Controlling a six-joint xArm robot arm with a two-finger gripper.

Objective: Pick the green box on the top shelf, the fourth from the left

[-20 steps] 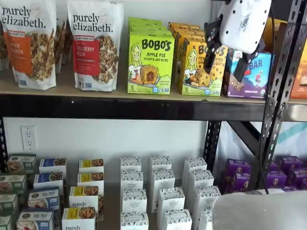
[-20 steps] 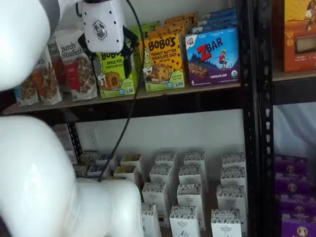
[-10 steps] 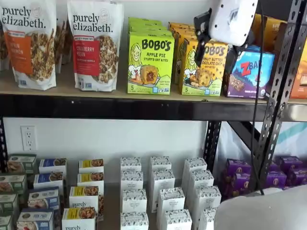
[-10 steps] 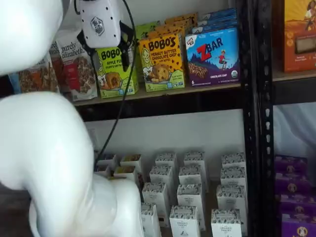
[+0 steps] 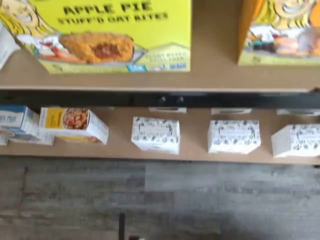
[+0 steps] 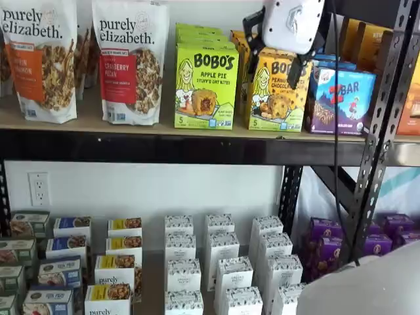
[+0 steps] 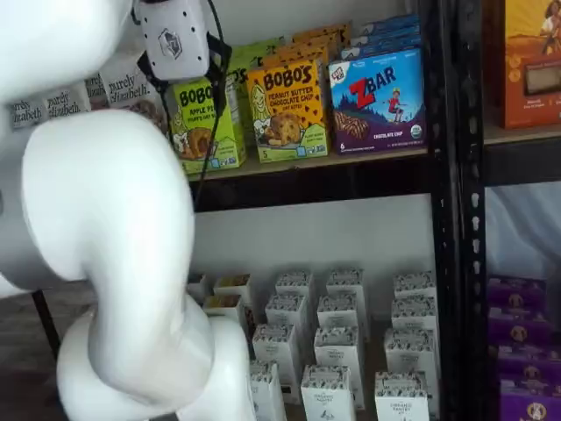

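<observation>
Nearest the lens in a shelf view: white arm (image 7: 105, 263), now filling more of the left side than half a second ago.

Next back: gripper (image 6: 272, 56), white body with black fingers (image 6: 250, 36) at each side, shifted further left along the top shelf (image 6: 197, 149) since a second ago. Then over the blue Zbar box (image 6: 341, 98); now in front of the yellow-orange Bobo's box (image 6: 279, 92), just right of the green box (image 6: 206, 85). In the other shelf view, seen at (image 7: 184, 74), overlapping the upper left of the green box (image 7: 209, 123). Fingers apart, one either side of the body, nothing between them: released. Not touching the green box as far as visible.

Green box upright at the front of the top shelf, unmoved from earlier, between the cranberry pecan granola bag (image 6: 130, 62) and the yellow-orange Bobo's box.

Wrist view: green box (image 5: 107, 35) close and large, standing on the top shelf (image 5: 210, 75), black rail below, small white cartons (image 5: 156, 135) on the lower level beyond.

Farthest: white back wall with outlet (image 6: 39, 188).
</observation>
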